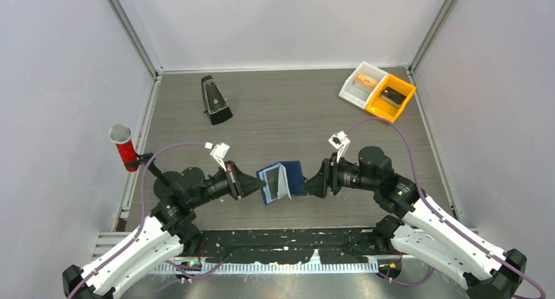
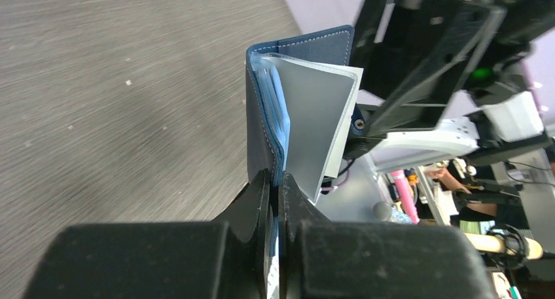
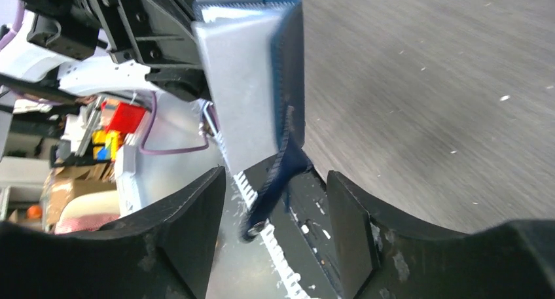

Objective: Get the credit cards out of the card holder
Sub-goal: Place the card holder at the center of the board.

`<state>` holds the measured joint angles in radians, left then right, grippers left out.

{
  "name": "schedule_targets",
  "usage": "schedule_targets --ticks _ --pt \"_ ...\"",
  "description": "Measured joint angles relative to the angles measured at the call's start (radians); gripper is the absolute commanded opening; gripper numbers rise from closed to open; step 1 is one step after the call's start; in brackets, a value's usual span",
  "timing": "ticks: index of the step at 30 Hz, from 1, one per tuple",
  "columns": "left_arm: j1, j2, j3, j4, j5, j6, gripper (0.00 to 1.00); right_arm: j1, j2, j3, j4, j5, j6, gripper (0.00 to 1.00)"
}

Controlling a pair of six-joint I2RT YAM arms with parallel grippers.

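Top view: bright, even, diffuse light from above. The pale enclosure walls (image 1: pixel 65 83) show no hot spots. The grey wood-grain counter (image 1: pixel 288 109) is uniformly lit, with soft, short shadows. Focus is sharp edge to edge.

Left wrist view: the near black jaws are out of focus. The dark navy-blue bifold card holder (image 2: pixel 258 135) is crisp, and the background clutter is soft.

Right wrist view: motion blur smears the card holder and the whitish card (image 3: pixel 242 96), and the counter grain is streaked.

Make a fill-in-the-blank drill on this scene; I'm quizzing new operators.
The left arm's fingers are ___ on the navy-blue bifold card holder.
The right arm's fingers stand ___.
A thin whitish card pokes out of the ___.
The orange plastic bin sits to the ___ of the black pyramid-shaped metronome.
Missing: shut; open; holder; right.
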<state>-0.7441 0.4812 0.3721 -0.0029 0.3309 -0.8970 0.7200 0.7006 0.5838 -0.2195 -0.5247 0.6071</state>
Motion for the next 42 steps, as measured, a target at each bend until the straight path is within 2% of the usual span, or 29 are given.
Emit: schedule_targets --ticks 5,9,17,23,31,36,42 --pt "0.000 0.049 0.000 -0.053 -0.043 0.008 0.00 0.006 -0.050 0.060 -0.095 0.119 -0.006 0.65" --pt "0.000 0.100 0.000 -0.076 -0.063 0.008 0.00 0.038 -0.061 0.085 -0.108 0.189 0.014 0.54" --pt "0.000 0.187 0.000 -0.093 -0.082 -0.018 0.00 0.195 0.030 0.068 0.013 0.279 0.122 0.46" --pt "-0.001 0.202 0.000 -0.096 -0.092 -0.035 0.00 0.317 0.204 0.067 0.129 0.351 0.177 0.45" --pt "-0.001 0.181 0.000 -0.096 -0.097 -0.045 0.00 0.348 0.378 0.067 0.220 0.411 0.220 0.49" --pt "-0.001 0.176 0.000 -0.097 -0.096 -0.046 0.00 0.348 0.413 0.067 0.199 0.486 0.224 0.50" --pt "-0.001 0.232 0.000 -0.084 -0.077 -0.045 0.00 0.347 0.372 0.005 0.155 0.603 0.232 0.50"
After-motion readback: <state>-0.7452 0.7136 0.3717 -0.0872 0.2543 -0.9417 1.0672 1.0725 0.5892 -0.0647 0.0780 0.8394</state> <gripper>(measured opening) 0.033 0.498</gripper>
